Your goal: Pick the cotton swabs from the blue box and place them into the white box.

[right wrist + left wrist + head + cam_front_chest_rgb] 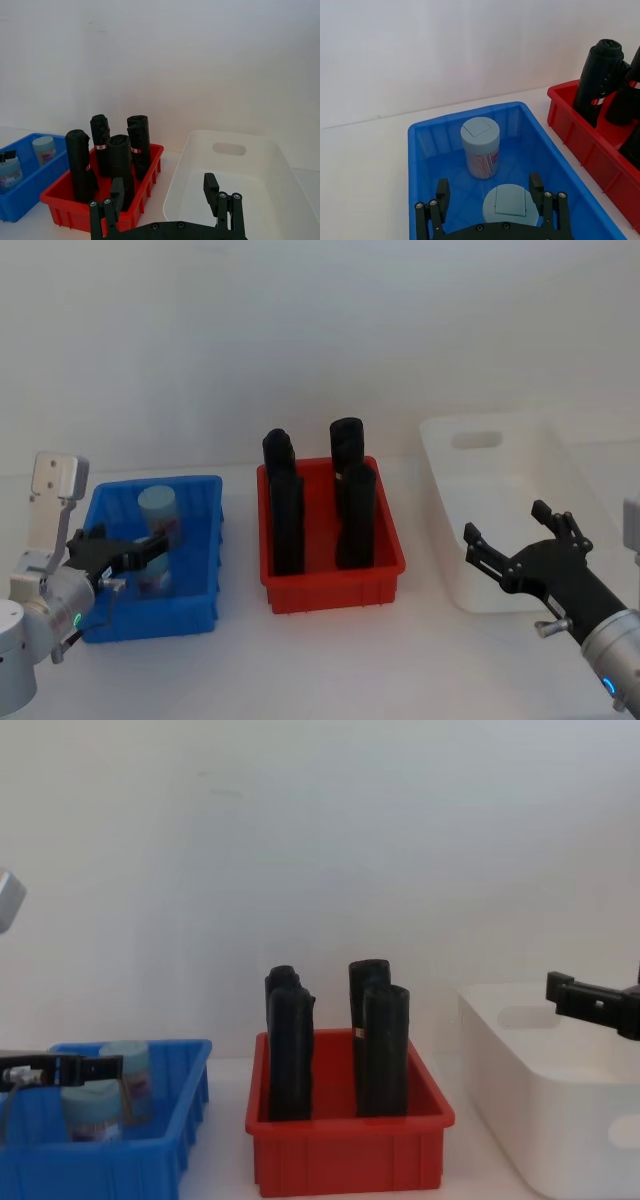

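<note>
The left gripper (489, 184) hangs spread open astride the nearer cotton swab jar (511, 204) inside the blue box (420, 150). The jar sits off-centre between the fingers, so closing could tip it into the second jar (480, 147), deeper in the blue box. Both jars are clear, pale-blue-lidded and upright. The right gripper (505, 523), also spread, hovers well apart from the blue box.

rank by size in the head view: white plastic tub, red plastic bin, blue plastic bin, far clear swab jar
white plastic tub
red plastic bin and blue plastic bin, look alike
far clear swab jar
</note>
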